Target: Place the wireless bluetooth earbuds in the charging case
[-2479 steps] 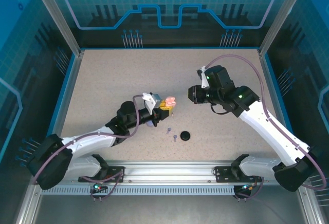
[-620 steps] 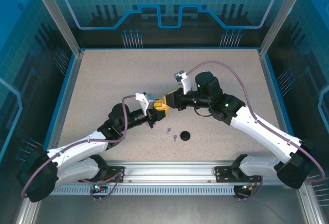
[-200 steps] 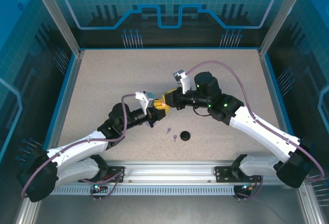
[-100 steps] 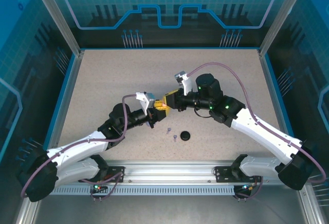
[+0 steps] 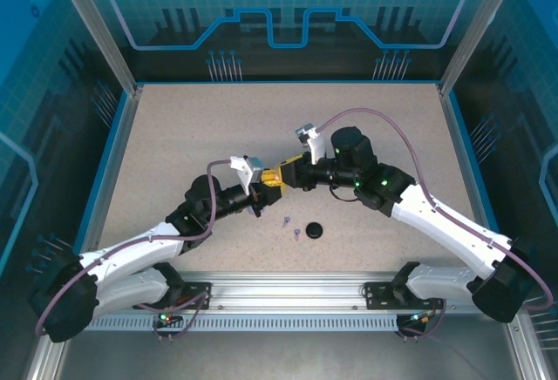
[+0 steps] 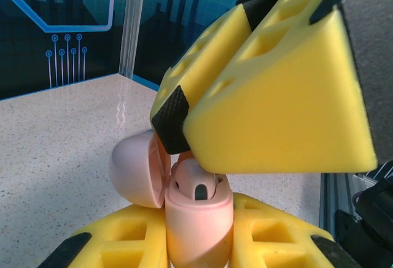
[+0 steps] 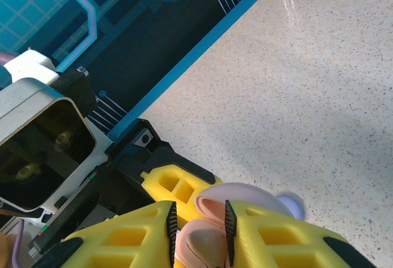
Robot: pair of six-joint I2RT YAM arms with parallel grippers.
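Note:
My left gripper (image 6: 198,243) is shut on the body of a pink charging case (image 6: 199,222), held upright with its lid (image 6: 132,169) swung open to the left. A pink earbud (image 6: 195,183) sits in the case mouth, its dark tip showing. My right gripper (image 7: 198,225) comes down from above and is opening over that pink earbud (image 7: 199,243), its yellow fingers (image 6: 270,96) right over the case. In the top view the left gripper (image 5: 264,193) and right gripper (image 5: 277,176) meet at the table's middle. Two lilac earbuds (image 5: 286,220) (image 5: 297,234) lie on the table just in front.
A closed black round case (image 5: 314,230) lies right of the lilac earbuds. A lilac case (image 7: 288,203) rests on the table beneath the grippers. Blue walls bound the speckled table (image 5: 192,136), which has open room at the back and on both sides.
Over the last several seconds my right gripper has moved left and slightly up to the pink case. The left arm has risen a little.

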